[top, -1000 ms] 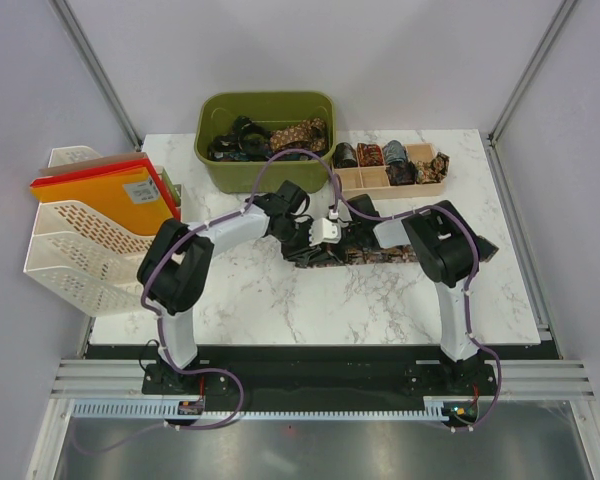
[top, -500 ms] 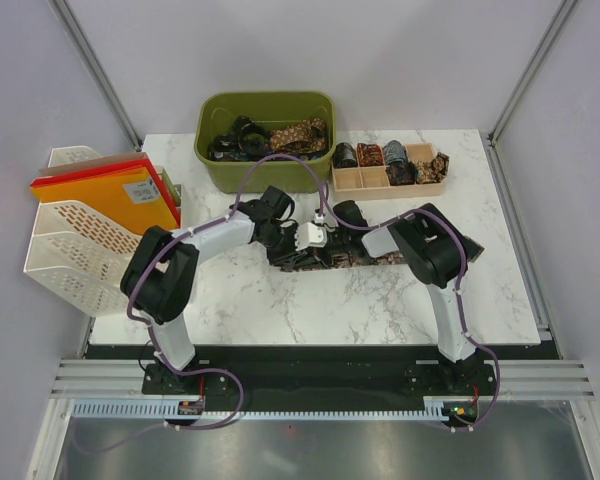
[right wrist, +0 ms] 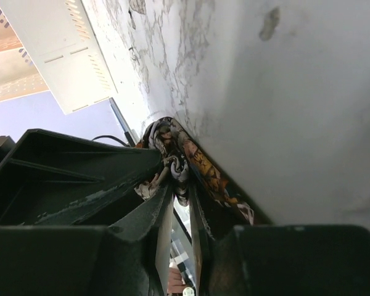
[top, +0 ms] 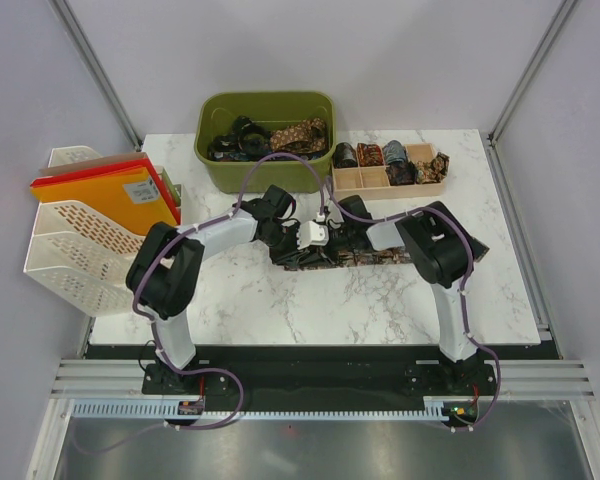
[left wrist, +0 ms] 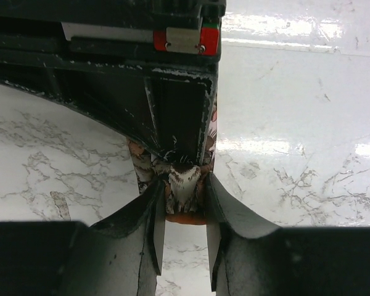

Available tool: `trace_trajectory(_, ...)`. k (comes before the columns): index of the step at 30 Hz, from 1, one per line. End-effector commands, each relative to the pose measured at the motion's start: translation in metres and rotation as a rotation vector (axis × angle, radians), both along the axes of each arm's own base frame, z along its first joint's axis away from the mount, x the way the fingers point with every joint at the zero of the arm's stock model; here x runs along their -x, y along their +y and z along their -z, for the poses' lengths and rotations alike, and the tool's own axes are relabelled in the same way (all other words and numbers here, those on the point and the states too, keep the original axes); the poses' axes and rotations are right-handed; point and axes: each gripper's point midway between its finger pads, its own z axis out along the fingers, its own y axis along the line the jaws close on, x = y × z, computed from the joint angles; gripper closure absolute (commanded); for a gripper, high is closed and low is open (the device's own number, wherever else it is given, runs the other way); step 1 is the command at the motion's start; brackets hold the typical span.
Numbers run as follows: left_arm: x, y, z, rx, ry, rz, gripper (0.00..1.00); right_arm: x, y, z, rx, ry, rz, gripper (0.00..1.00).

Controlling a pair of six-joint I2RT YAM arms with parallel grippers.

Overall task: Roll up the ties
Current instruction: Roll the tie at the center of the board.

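Brown-gold paisley tie (top: 372,257) lies on marble table (top: 310,305); left tool (left wrist: 184,192) pinches it.

The white marble-pattern table (top: 310,310) carries a green bin (top: 265,178) at the rear centre, a compartmented wooden tray (top: 390,190) just beside it on the right, a paisley tie (top: 370,257) stretched across the middle, and a white file rack (top: 75,250) (overhanging the left edge).

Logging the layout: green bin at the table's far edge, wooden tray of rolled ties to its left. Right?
No. The wooden tray stands to the right of the green bin, as the top external view shows; the rest holds.
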Motion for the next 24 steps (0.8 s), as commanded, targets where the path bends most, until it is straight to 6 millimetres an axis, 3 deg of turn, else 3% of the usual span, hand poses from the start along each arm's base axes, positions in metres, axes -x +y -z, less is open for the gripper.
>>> trace_trajectory(1, 0.034, 0.025, 0.052, -0.126, 0.147, 0.015, 0.7, -0.009, 0.001, -0.034, -0.06, -0.076, 0.001, 0.77)
trace_trajectory(3, 0.033, 0.025, 0.052, -0.126, 0.148, 0.012, 0.7, -0.011, -0.001, -0.038, -0.095, -0.082, 0.031, 0.85)
trace_trajectory(5, 0.034, 0.025, 0.053, -0.126, 0.158, 0.008, 0.71, -0.014, -0.002, -0.047, -0.132, -0.106, 0.063, 0.85)
trace_trajectory(15, 0.031, 0.025, 0.053, -0.126, 0.162, 0.003, 0.71, -0.027, -0.022, -0.048, -0.116, -0.127, 0.107, 0.69)
trace_trajectory(24, 0.029, 0.024, 0.054, -0.132, 0.166, 0.001, 0.71, -0.018, -0.014, -0.045, -0.093, -0.127, 0.082, 0.55)
